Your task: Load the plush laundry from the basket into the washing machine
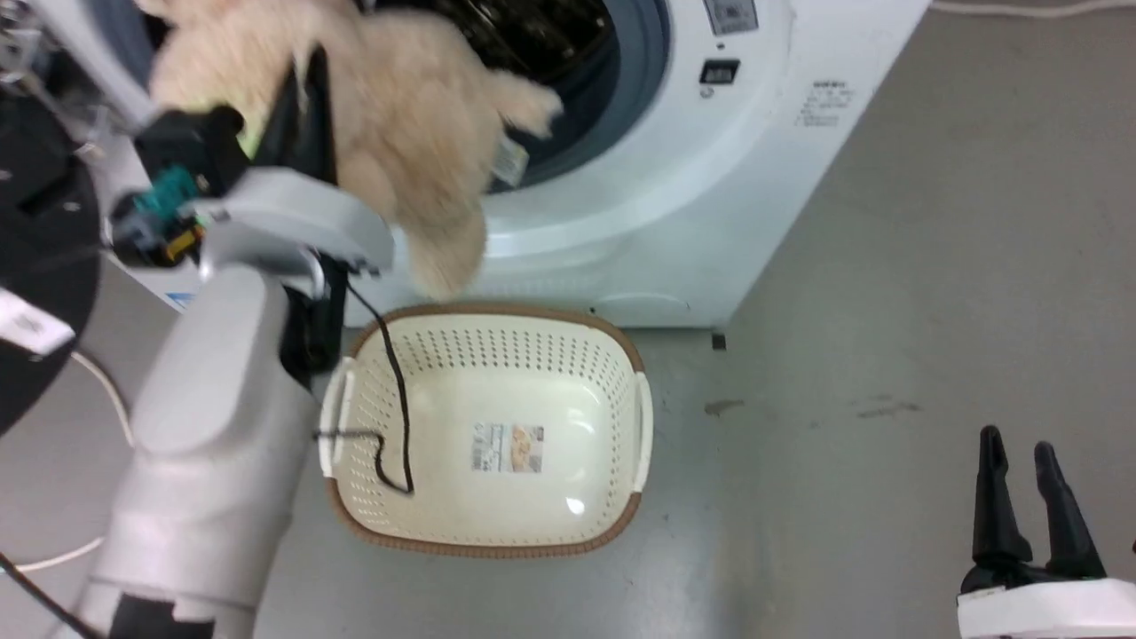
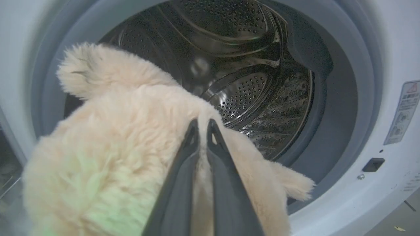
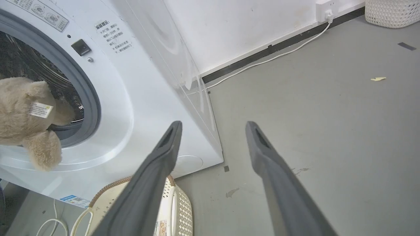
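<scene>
The white washing machine (image 1: 674, 222) stands open behind the cream basket (image 1: 497, 382). The shaggy plush toy (image 1: 417, 133) hangs at the drum mouth. It looks light and floppy. The left gripper (image 2: 203, 123) pinches a fur fold between its 2 fingers; a deeper bite seems safer. The right gripper (image 1: 1018, 442) stands wide, empty.

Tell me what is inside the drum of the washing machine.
Bare perforated steel shows in the drum of the washing machine. The plush toy, held in the left tool, covers the drum's lower left, so that part cannot be seen.
</scene>
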You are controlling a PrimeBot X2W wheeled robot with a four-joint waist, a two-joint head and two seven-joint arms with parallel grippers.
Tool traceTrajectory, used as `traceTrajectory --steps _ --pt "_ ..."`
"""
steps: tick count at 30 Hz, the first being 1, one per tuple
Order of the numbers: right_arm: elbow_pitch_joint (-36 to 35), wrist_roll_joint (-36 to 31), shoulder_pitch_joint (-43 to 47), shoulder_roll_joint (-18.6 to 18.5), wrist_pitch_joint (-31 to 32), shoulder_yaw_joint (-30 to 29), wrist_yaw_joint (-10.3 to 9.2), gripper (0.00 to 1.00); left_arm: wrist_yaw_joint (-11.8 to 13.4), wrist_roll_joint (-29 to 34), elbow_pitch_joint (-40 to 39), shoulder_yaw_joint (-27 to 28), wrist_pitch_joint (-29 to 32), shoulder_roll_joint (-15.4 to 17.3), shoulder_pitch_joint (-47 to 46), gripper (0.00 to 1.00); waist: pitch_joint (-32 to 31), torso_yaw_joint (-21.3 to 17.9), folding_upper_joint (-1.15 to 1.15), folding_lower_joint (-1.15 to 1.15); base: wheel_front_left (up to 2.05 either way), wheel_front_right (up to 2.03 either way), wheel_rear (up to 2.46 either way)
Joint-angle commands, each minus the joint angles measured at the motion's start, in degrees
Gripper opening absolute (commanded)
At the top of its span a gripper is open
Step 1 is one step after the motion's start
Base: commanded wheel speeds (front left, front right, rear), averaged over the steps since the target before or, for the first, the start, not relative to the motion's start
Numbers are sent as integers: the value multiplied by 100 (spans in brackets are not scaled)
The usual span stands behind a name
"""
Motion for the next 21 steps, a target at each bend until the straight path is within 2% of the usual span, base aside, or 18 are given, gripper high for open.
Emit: traceTrajectory --steps 1,12,21 --pt "-61 31 -97 -3 -25 3 -3 100 -3 22 59 40 -53 44 -282 0 229 -140 0 -1 0 0 0" --pt "-240 142 -390 -3 -25 152 -3 100 -67 88 619 183 -45 410 -1513 0 1024 -623 0 -1 0 0 0" --pt "-383 277 -502 -3 -25 261 -3 100 -47 128 730 340 -61 692 -2227 0 1567 -957 0 -1 0 0 0"
